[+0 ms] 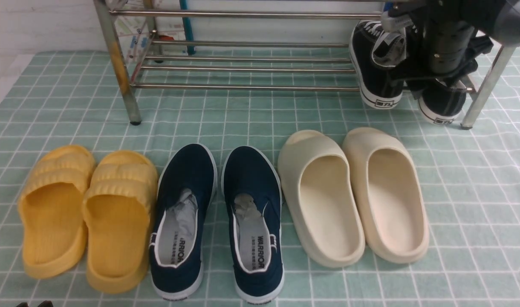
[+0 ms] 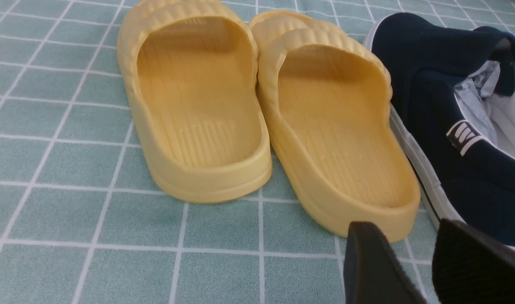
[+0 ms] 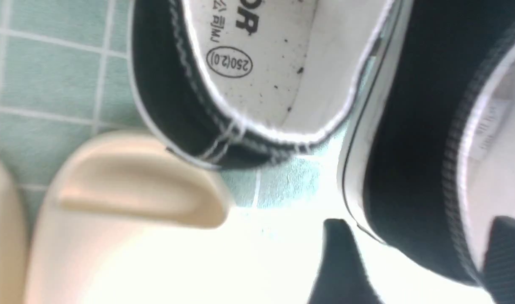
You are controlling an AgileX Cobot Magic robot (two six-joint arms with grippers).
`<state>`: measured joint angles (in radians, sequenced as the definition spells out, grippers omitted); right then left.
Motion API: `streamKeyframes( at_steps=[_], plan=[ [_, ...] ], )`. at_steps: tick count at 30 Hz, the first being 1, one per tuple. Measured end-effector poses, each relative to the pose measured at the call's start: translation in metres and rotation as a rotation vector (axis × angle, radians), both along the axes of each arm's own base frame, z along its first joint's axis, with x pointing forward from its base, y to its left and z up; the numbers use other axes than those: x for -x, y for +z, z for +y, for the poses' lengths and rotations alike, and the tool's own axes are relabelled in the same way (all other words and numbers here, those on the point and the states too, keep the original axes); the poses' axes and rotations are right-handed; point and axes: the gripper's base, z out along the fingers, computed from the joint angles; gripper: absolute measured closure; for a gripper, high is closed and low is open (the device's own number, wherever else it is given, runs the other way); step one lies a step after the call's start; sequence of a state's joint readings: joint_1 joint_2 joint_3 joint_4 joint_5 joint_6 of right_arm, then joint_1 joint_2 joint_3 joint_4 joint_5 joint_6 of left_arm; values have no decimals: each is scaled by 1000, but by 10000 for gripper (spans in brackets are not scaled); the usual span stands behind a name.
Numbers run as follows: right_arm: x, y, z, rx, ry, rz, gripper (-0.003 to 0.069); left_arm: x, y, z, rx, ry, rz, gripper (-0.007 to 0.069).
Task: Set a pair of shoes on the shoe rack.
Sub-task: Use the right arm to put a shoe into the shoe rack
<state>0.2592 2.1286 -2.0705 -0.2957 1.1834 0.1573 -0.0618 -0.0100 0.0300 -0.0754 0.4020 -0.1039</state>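
We see a shoe rack [image 1: 243, 87] across the top of the frame. Its bars lie bare from the left leg to right of centre, a wide open stretch. At the upper right, two black sneakers [image 1: 377, 81] fill the rack's end, and the right arm [image 1: 447, 42] hangs over them. Below the rack, a strip of checked cloth [image 1: 243, 115] runs free. Lower down, yellow slippers [image 1: 119, 221], navy slip-ons [image 1: 251, 183] and cream slides [image 1: 324, 200] stand in a tight row. Open cloth remains along the right edge.
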Motion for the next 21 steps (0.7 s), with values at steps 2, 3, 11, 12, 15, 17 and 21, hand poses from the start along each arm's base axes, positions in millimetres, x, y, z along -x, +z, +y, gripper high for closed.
streamKeyframes(
  at_steps=[2, 3, 11, 12, 15, 17, 21],
  plan=[
    [6, 13, -1, -6, 12, -20, 273, 0, 0, 0, 0, 0, 0, 386],
    [9, 22, -2, -7, 16, -34, 308, 0, 0, 0, 0, 0, 0, 386],
    [45, 64, -14, -8, 20, -72, 615, 0, 0, 0, 0, 0, 0, 386],
    [47, 60, -18, -7, 20, -73, 646, 0, 0, 0, 0, 0, 0, 386],
    [51, 38, -30, -5, 9, -45, 662, 0, 0, 0, 0, 0, 0, 386],
    [57, 6, -41, -23, -8, 23, 662, 0, 0, 0, 0, 0, 0, 386],
    [63, -31, -47, -82, -22, 73, 662, 0, 0, 0, 0, 0, 0, 386]
  ],
)
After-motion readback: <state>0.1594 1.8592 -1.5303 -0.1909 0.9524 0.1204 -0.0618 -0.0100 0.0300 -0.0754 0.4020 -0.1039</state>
